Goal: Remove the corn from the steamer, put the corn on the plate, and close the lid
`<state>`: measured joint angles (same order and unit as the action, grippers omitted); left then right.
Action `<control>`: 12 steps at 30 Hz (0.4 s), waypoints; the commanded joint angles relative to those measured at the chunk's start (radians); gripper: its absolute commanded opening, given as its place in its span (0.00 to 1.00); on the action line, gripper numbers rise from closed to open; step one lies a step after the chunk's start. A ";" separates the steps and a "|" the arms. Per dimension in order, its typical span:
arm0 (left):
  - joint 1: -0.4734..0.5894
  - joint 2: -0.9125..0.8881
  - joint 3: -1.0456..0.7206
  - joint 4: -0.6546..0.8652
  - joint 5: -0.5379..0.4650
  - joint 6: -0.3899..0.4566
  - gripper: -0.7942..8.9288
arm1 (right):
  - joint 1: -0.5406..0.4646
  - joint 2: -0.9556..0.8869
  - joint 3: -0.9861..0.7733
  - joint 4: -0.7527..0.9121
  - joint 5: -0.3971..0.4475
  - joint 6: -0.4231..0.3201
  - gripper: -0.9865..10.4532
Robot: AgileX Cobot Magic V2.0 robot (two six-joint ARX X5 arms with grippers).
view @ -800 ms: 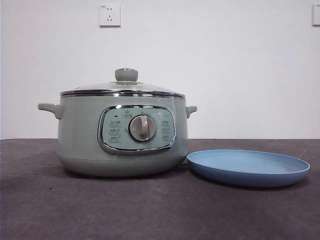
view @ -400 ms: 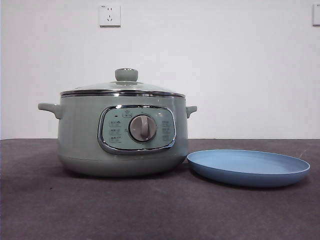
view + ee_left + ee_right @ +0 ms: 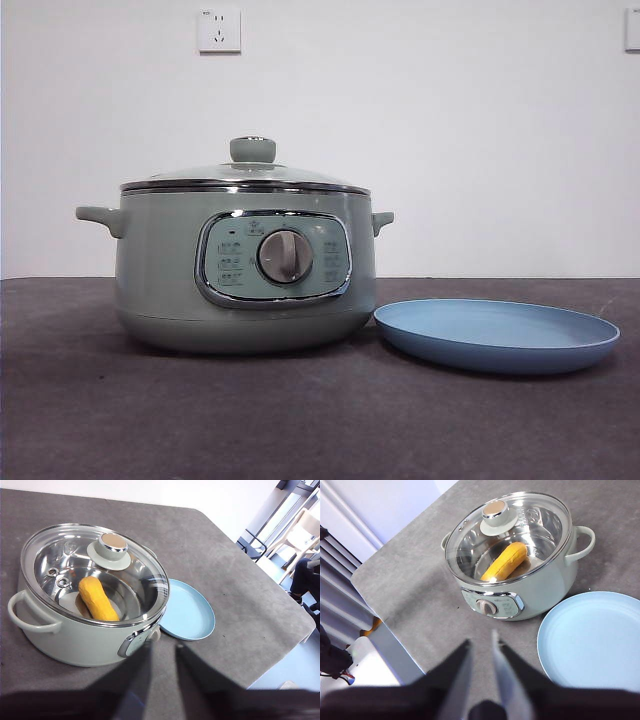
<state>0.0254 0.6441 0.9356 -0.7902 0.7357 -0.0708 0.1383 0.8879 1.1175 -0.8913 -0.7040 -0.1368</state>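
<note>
Step in hand: none begun; lid seated on steamer, one corn lying inside under the glass, one plate bare on the counter just beside the pot. Left end effector and right end effector both hang high and clear, jaws parted, grasping nothing. Next move, as I judge it: one arm must descend on the lid knob and lift; count is one steamer, one lid, one corn, one plate.

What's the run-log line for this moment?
glass lid: on sage-green steamer | yellow corn: inside | light-blue plate: bare | both hands: open, clear
</note>
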 commanded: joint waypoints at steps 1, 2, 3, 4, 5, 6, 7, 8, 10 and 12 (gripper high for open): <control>0.000 -0.001 0.003 0.003 0.003 0.012 0.66 | 0.002 0.000 0.002 0.000 0.003 0.002 0.56; 0.000 -0.001 0.003 0.003 0.003 0.012 0.66 | 0.002 0.000 0.002 0.000 0.004 0.009 0.62; 0.000 -0.001 0.003 0.003 0.004 0.012 0.66 | 0.002 0.000 0.002 0.000 0.004 0.009 0.63; 0.000 -0.001 0.003 0.004 0.004 0.012 0.66 | 0.002 0.000 0.002 0.000 0.004 0.009 0.63; 0.000 -0.001 0.003 0.004 0.004 0.012 0.66 | 0.002 0.000 0.002 0.000 0.004 0.009 0.63; 0.000 -0.001 0.003 0.004 0.004 0.012 0.66 | 0.002 0.000 0.002 0.000 0.004 0.009 0.63; 0.000 -0.001 0.003 0.004 0.004 0.012 0.66 | 0.002 0.000 0.002 0.000 0.003 0.009 0.63; 0.000 -0.001 0.003 0.006 0.003 0.012 0.66 | 0.002 0.000 0.002 0.000 0.003 0.009 0.63; 0.000 -0.001 0.003 0.016 0.003 0.012 0.66 | 0.002 0.000 0.002 0.000 0.004 0.009 0.63; 0.000 0.000 0.003 0.041 0.001 0.011 0.66 | 0.002 0.000 0.002 0.000 0.003 0.009 0.63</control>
<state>0.0254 0.6445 0.9356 -0.7658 0.7357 -0.0708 0.1383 0.8879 1.1175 -0.8928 -0.7025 -0.1345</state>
